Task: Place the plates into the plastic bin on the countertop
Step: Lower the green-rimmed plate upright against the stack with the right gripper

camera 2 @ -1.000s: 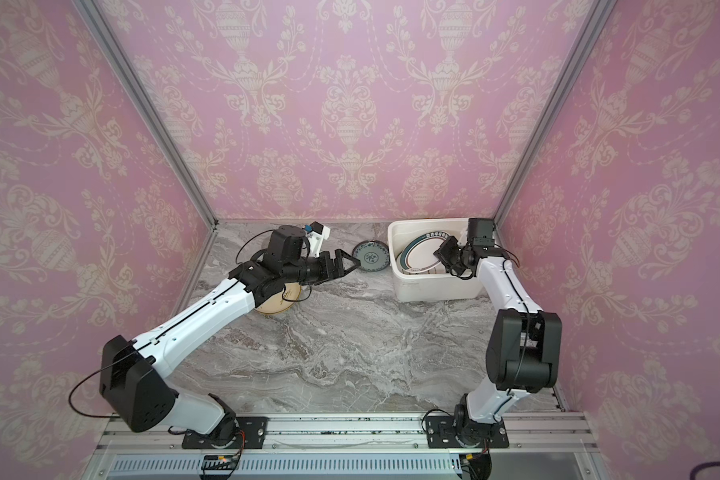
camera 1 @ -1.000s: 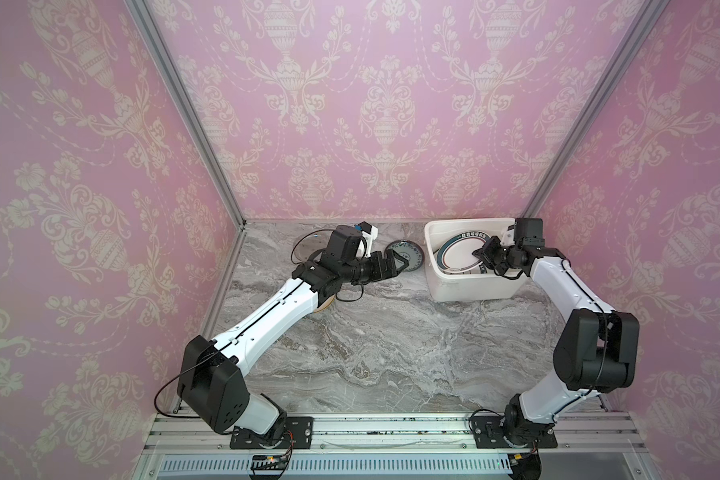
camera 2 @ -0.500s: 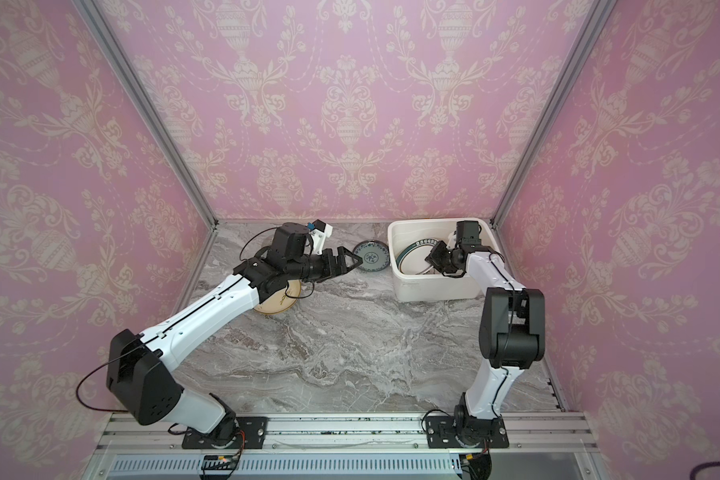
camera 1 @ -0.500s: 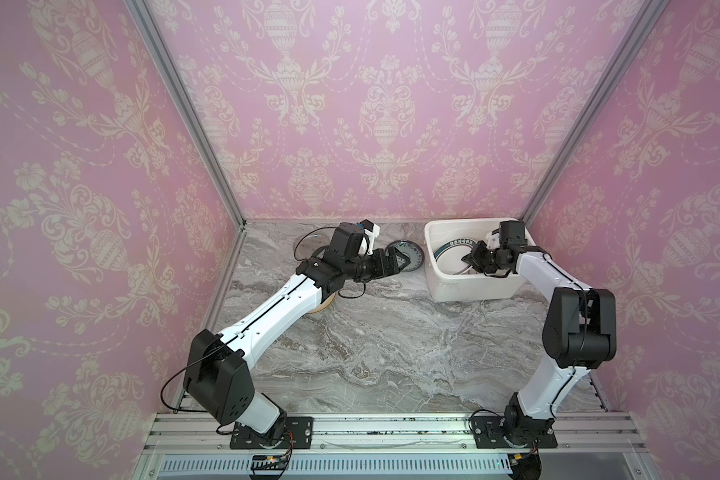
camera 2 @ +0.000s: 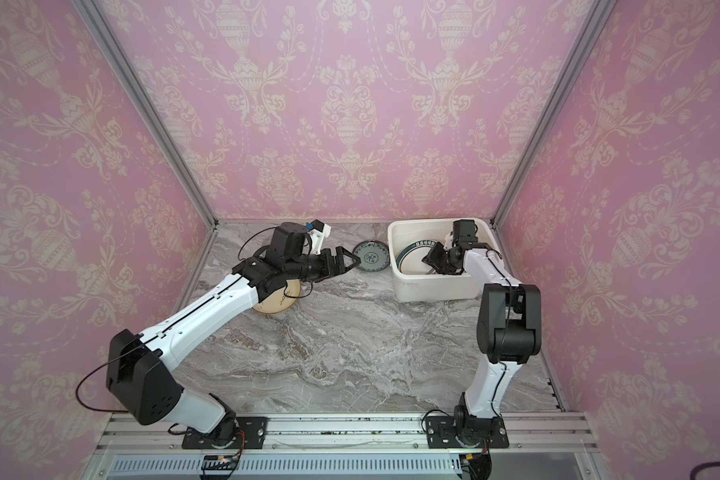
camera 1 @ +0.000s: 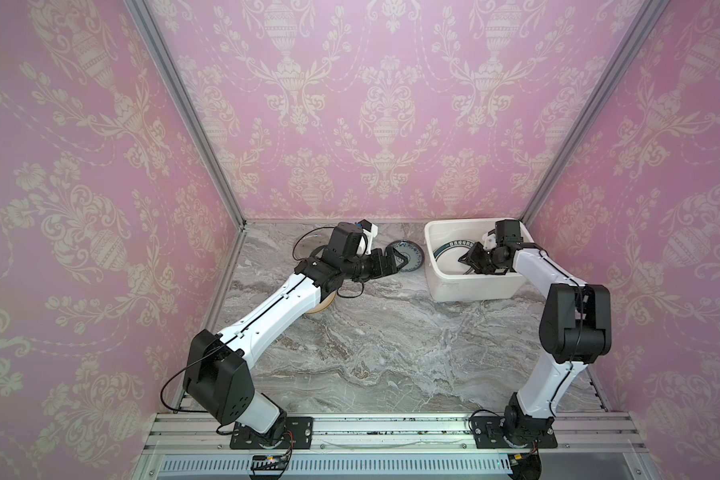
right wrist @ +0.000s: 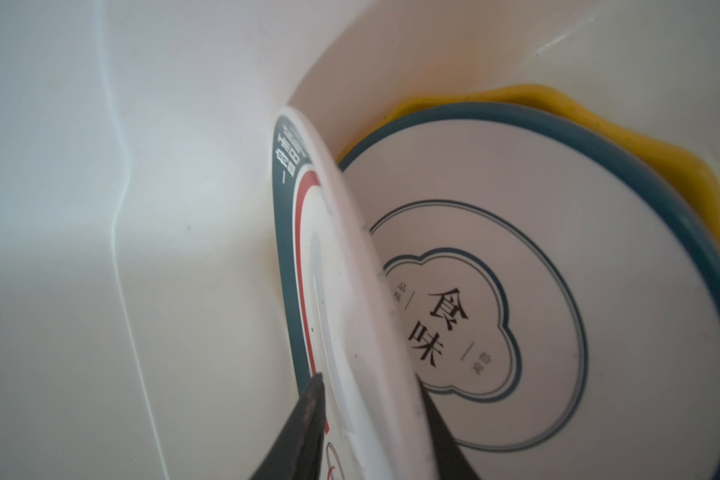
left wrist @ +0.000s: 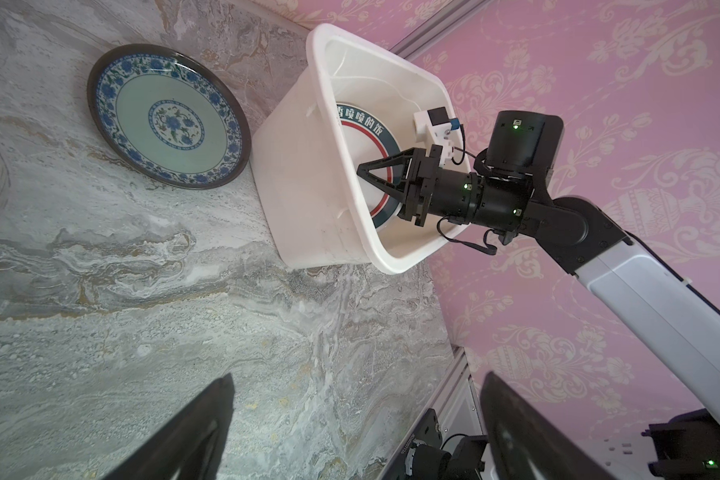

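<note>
White bin (camera 1: 470, 286) holds a dark-rimmed plate (right wrist: 350, 311) tilted over stacked plates (right wrist: 558, 270); right jaws straddle its rim, grip unclear; left jaws wide open

A deep white plastic bin (camera 1: 470, 291) sits at the far right of the grey marble worktop (camera 1: 391, 332). Inside, a white dark-rimmed plate (right wrist: 350, 257) stands tilted on edge near one wall, beside a blue-rimmed white plate (right wrist: 558, 249) lying on a yellow scalloped plate (right wrist: 682, 166). A blue-patterned plate (left wrist: 169, 120) lies flat just beside the bin.

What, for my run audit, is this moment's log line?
left hand: open, beside blue-patterned plate | right hand: astride tilted dark-rimmed plate in bin
</note>
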Controlling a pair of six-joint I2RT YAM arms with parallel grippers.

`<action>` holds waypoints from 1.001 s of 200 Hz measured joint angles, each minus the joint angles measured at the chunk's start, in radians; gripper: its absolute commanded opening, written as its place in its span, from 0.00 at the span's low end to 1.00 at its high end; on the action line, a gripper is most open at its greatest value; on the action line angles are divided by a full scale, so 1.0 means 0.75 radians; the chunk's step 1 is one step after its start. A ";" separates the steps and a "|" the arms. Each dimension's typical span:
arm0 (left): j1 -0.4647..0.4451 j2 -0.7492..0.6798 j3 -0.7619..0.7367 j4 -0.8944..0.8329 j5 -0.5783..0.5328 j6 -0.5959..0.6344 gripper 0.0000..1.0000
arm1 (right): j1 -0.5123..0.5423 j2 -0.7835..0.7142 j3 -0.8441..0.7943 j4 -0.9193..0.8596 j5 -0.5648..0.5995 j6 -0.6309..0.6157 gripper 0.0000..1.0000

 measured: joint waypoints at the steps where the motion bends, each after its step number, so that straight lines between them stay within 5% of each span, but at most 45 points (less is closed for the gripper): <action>1: 0.001 0.000 0.000 -0.001 0.000 0.001 0.94 | 0.000 0.001 0.000 -0.001 0.001 -0.001 0.38; 94: 0.028 -0.005 0.000 -0.032 -0.029 0.003 0.94 | 0.005 0.039 0.081 -0.116 0.133 -0.068 0.67; 200: 0.065 -0.020 -0.001 -0.097 -0.156 -0.038 0.95 | 0.005 0.096 0.173 -0.257 0.276 -0.134 0.82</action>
